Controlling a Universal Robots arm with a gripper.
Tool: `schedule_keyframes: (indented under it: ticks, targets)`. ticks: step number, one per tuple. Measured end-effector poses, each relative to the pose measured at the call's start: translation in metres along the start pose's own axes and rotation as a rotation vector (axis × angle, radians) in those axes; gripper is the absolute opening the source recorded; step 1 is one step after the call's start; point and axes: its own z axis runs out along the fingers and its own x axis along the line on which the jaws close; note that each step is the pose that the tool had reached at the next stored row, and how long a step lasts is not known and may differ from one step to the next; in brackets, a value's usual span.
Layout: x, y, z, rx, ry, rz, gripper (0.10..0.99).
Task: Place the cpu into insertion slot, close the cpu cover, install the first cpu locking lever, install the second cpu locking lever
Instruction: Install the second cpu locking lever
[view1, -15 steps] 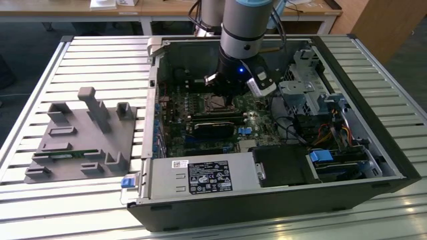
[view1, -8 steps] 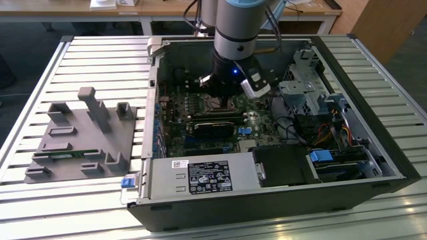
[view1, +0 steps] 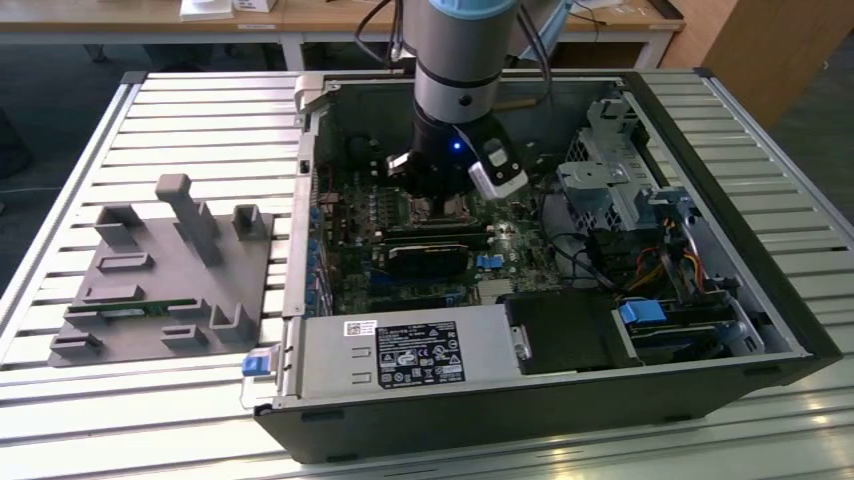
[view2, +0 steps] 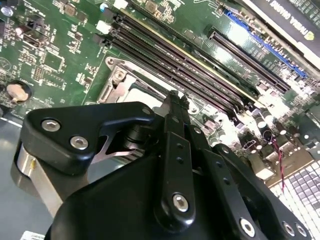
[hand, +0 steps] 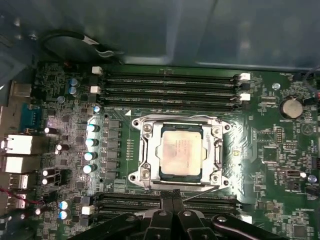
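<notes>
An open computer case (view1: 747, 300) lies on a slatted metal surface (view1: 160, 100). To the exterior view's left of it sits a grey fixture tray (view1: 160, 285). Inside are a power supply (view1: 400, 352), memory slots (hand: 170, 85) and a coin battery (hand: 288, 106).

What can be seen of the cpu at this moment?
In the first wrist view, the cpu is a flat square chip with a pale, silvery metal top. It lies level in the insertion slot on the green board, and the silvery cpu cover lies flat around it, framing its top through the square opening. Long black memory slots run along two opposite sides of the socket. The gripper sits just beyond the socket's edge and does not hold the chip.
</notes>
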Motion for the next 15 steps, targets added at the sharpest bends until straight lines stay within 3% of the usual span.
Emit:
schedule_keyframes:
  ticks: [4,15]
  targets:
    - [0.0004,-0.0007,0.0061,0.0,0.0013,0.0,0.106]
    - [0.0036,-0.0033,0.0112,-0.003,0.0014,0.0,0.106]
